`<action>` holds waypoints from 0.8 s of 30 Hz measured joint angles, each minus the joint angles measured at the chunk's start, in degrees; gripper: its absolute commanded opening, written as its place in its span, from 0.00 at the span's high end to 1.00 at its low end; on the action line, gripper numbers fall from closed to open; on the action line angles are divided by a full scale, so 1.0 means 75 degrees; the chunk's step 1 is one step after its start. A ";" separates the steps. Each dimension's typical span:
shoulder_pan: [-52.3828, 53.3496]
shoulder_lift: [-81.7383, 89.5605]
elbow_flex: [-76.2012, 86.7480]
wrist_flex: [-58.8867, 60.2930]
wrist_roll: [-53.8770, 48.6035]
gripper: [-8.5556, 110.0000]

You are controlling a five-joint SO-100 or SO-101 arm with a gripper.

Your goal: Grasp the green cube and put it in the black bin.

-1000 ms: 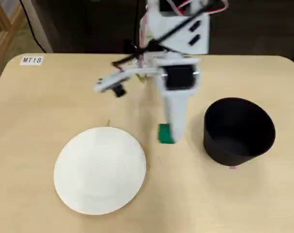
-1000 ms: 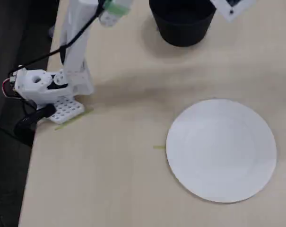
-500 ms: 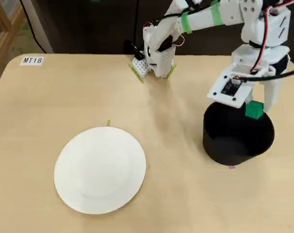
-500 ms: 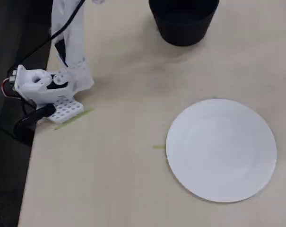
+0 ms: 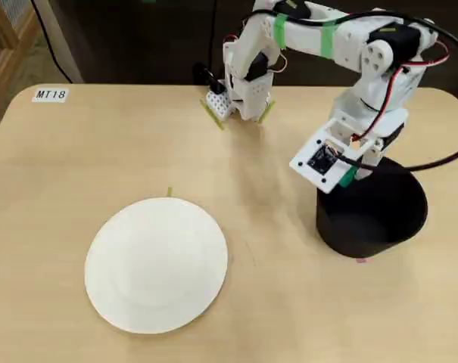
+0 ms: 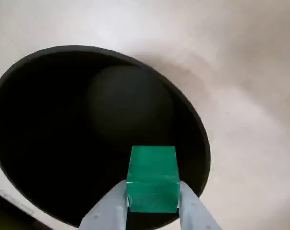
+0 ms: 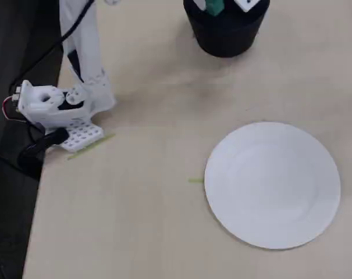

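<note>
A: Any writing?
B: 1 tag (image 5: 50, 94) on the worktop (image 5: 77, 166) reads "MT18".
A: Counts?
B: 1 cube (image 6: 152, 178), 1 bin (image 6: 20, 96), 1 plate (image 5: 157, 265).
A: The gripper (image 6: 152, 211)?
B: Clamped on the cube, over the bin's mouth; only the wrist view shows that grip clearly.

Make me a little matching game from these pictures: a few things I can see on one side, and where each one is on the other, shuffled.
Things:
1. green cube
2. black bin
3. white plate
4. label reading MT18

Places:
A. stuck near a corner of the table
B. lying bare on the table, away from the arm
C. held between the jaws, above the bin's opening
D. standing on the table, under the arm's tip

Pairs: 1-C, 2-D, 3-B, 4-A
</note>
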State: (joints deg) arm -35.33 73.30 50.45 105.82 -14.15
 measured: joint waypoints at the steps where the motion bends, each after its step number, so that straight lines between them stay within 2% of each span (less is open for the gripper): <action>1: -0.0012 0.0000 0.0000 -0.0012 0.0012 0.72; 3: -0.0035 0.0047 0.0000 -0.0035 -0.0187 0.63; 5: -0.0047 0.0199 0.0000 -0.0047 -0.0328 0.61; 8: -0.0059 0.0352 0.0000 -0.0152 -0.0340 0.67; 11: -0.0047 0.0363 0.0000 -0.0164 -0.0211 0.93; 16: 0.0305 0.0363 0.0082 -0.0211 0.0457 0.93; 20: 0.1629 0.1230 0.0586 -0.0691 0.0996 0.93; 24: 0.3586 0.4031 0.3457 -0.3035 0.1957 0.93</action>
State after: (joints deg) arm -8.44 103.54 76.38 83.06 0.53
